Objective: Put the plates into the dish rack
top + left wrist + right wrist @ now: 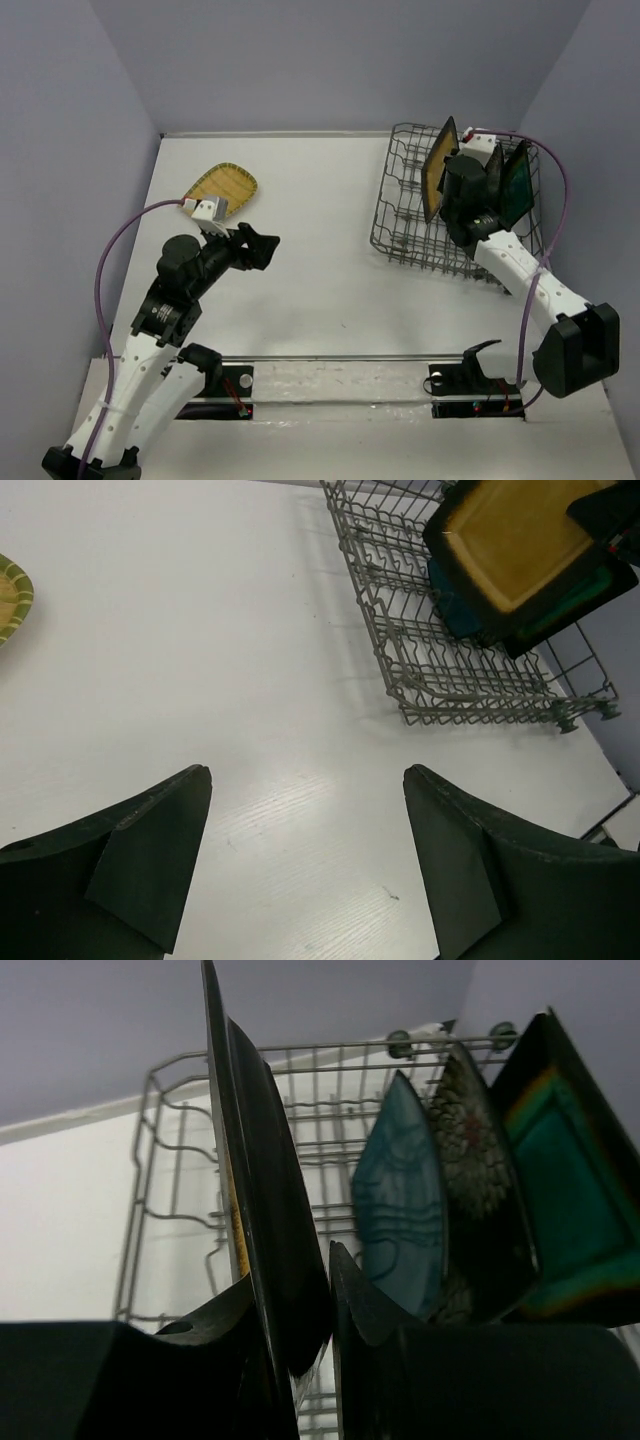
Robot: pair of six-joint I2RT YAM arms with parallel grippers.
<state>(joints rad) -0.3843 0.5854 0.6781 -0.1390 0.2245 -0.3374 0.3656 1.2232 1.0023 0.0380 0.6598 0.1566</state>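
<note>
My right gripper [458,192] is shut on the amber plate with a dark rim [437,172] and holds it upright on edge over the grey wire dish rack [405,215]. In the right wrist view my fingers [295,1280] pinch its lower edge [265,1180]. Behind it three plates stand in the rack: the dark teal one [400,1200], the black floral one [475,1160] and the teal one with a brown rim [570,1190]. The yellow-tan gridded plate [222,186] lies flat on the table at far left. My left gripper [262,247] is open and empty above the table [306,775].
The rack stands at the table's far right, near the right wall. In the left wrist view it [420,670] is at the upper right, and the gridded plate's edge [12,598] shows at the left border. Purple cables run along both arms.
</note>
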